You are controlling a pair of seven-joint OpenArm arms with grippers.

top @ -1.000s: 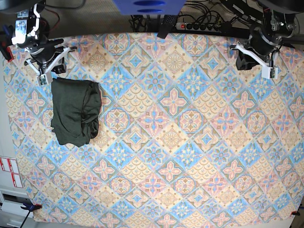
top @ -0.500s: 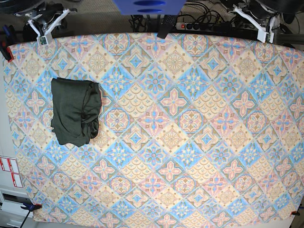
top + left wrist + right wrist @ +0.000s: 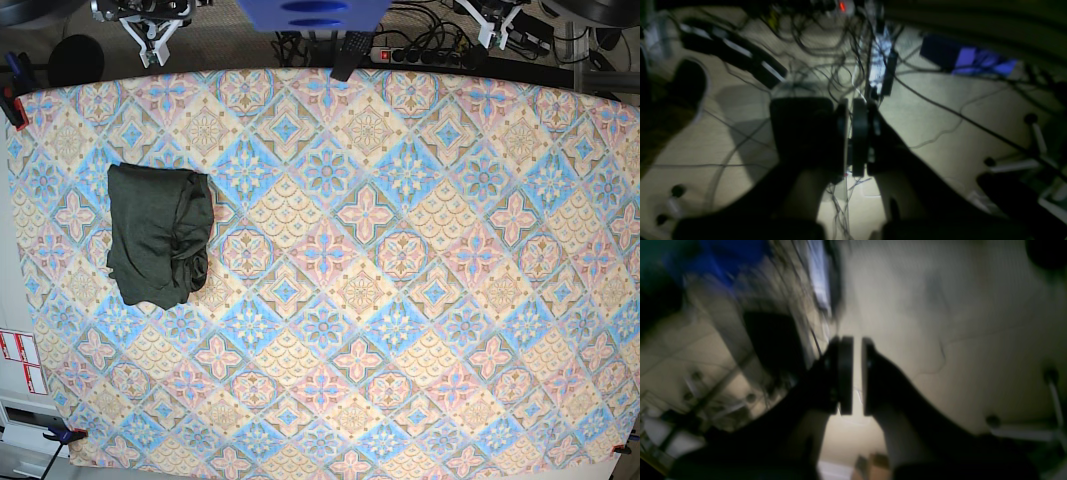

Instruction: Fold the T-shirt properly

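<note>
The T-shirt [image 3: 158,235] lies as a compact dark olive bundle, roughly rectangular with rumpled folds, on the left part of the patterned tablecloth [image 3: 400,260]. Both arms are drawn back past the table's far edge, well away from it. My right gripper [image 3: 152,40] is at the top left and my left gripper [image 3: 495,28] at the top right. The left wrist view shows the left gripper [image 3: 850,106] shut with nothing in it, over a floor of cables. The right gripper [image 3: 857,341] has only a thin slit between its pads and holds nothing.
A power strip [image 3: 420,55] and tangled cables run behind the far edge. A blue object [image 3: 310,12] hangs at the top centre. A red clamp [image 3: 12,105] grips the cloth's left corner. White labels [image 3: 20,360] sit beyond the left edge.
Both arms have pulled back from over the table's far corners to beyond its far edge. The left gripper has closed. The T-shirt has not moved.
</note>
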